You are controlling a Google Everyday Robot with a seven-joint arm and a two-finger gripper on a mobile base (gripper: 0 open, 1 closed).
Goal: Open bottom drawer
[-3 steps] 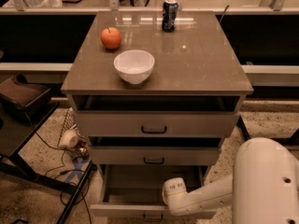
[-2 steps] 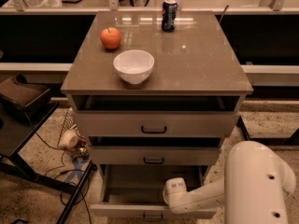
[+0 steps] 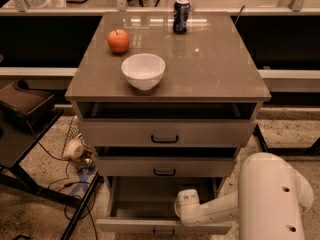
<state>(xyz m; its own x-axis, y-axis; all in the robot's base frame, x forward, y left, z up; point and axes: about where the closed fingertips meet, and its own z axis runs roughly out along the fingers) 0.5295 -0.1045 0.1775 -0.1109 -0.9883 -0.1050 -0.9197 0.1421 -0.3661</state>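
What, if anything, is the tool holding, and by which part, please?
It cannot be told: the tool, over the open bottom drawer near its front, shows no visible hold.

On the grey-brown flat-topped table (image 3: 220,69), the round orange-red apple (image 3: 118,40) sits rear left and the dark cylindrical soda can (image 3: 181,15) rear centre. The white ceramic bowl (image 3: 143,70) is in front of the apple, slightly right. Under the top, the pale grey-white bottom drawer (image 3: 142,204) juts furthest forward of three. The white arm's end effector (image 3: 184,204) is inside it, right of centre.
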